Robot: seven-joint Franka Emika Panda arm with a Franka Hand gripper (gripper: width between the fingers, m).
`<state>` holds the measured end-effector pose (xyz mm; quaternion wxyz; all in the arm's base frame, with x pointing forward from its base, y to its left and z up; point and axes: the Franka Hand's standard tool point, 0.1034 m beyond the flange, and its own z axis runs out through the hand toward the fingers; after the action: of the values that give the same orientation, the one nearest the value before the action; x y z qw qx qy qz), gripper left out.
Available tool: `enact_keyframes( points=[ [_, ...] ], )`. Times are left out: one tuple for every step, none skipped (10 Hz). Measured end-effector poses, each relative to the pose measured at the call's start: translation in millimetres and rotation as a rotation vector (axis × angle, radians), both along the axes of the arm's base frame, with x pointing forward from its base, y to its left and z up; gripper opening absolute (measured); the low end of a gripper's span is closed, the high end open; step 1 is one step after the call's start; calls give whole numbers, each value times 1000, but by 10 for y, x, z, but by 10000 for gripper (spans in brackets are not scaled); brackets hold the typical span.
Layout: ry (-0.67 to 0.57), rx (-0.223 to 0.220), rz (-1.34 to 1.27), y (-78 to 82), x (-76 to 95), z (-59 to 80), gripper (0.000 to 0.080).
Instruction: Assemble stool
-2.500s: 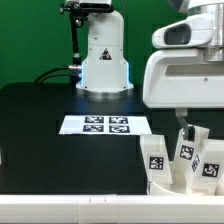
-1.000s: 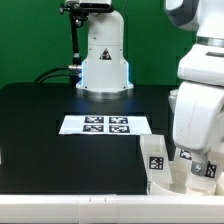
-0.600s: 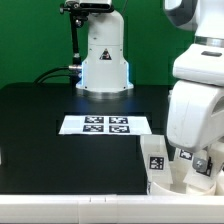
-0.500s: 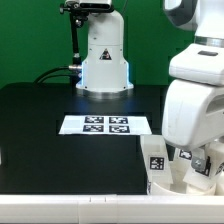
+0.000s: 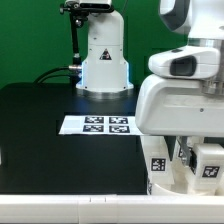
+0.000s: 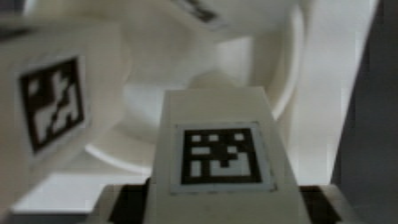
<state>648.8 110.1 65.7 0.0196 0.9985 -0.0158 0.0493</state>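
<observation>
The marker board point(image 5: 106, 125) lies flat mid-table; toward the exterior view's right the stool legs point(image 5: 158, 166) stand clustered; the gripper point(image 6: 217, 190) looks clamped on one leg point(image 6: 221, 150), beside the blurry round seat point(image 6: 231, 70)

You see stool legs point(image 5: 158, 165) of smooth white plastic with a soft, slightly satin finish, each carrying a flat matt black-and-white printed tag; the wrist view shows one leg point(image 6: 221, 140) close up, beside the round seat point(image 6: 267, 60) in the same smooth white plastic. The robot arm point(image 5: 185, 95) has a hard, glossy white shell that catches the light. The table point(image 5: 40, 115) is a matt black surface, the marker board point(image 5: 105, 124) on it looks thin, flat, paper-like white, and the backdrop point(image 5: 30, 40) is dull green cloth.
</observation>
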Motion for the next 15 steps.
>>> enact_keyframes(
  points=[
    [0,43,-227,-11,-5,-7,331],
    [-1,47,-282,-21,-6,-8,331],
    [-2,52,-333,-27,-6,-9,331],
    [-5,59,-422,-37,-8,-11,332],
    [-8,69,-538,-47,-16,-11,332],
    [-18,87,-721,-52,-42,-18,332],
    [-25,121,-983,-29,-72,-24,332],
    [-31,151,-1189,-32,-79,-28,333],
    [-32,151,-1202,-32,-80,-28,333],
    [-30,159,-1263,-34,-83,-30,333],
    [-28,166,-1337,-37,-85,-32,333],
    [-28,170,-1388,-38,-87,-33,333],
    [-24,188,-1489,-37,-92,-34,333],
    [-21,237,-1714,-42,-108,-41,333],
    [-29,287,-1930,-4,-108,-43,333]
  ],
)
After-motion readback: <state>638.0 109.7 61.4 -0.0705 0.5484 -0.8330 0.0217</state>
